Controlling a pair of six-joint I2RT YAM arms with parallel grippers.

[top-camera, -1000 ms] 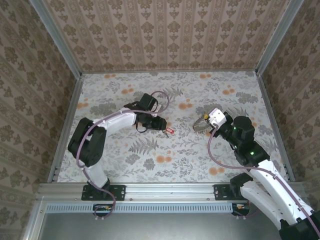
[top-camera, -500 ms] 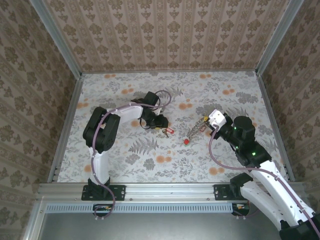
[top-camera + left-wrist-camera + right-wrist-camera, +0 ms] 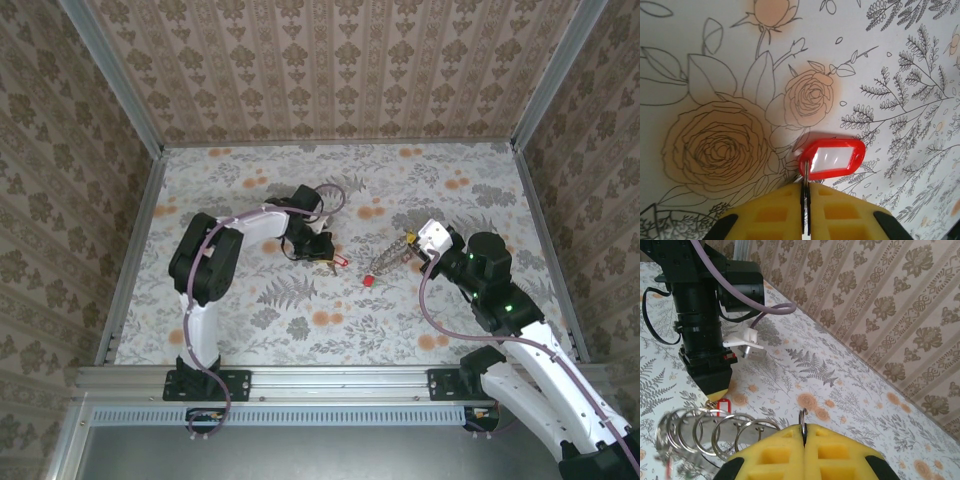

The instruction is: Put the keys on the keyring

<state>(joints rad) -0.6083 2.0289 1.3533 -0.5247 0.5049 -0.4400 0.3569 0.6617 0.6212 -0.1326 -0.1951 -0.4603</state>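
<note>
In the left wrist view my left gripper is closing on a red key, whose red plastic tag lies flat on the floral table. From above, this left gripper sits mid-table with that red key just to its right. My right gripper is shut on one end ring of the keyring, a grey row of linked rings. Overhead, the right gripper holds the keyring slanting down-left. A second red key hangs at its low end.
Patterned walls with aluminium rails close the floral table on three sides. The left arm's body and purple cable stand close beyond the keyring in the right wrist view. Open floral surface stretches along the front and the back.
The right gripper still holds the keyring up, and it now hangs stretched out to the left with a red key at its end. The left arm's elbow swung; its gripper stays at the key.
</note>
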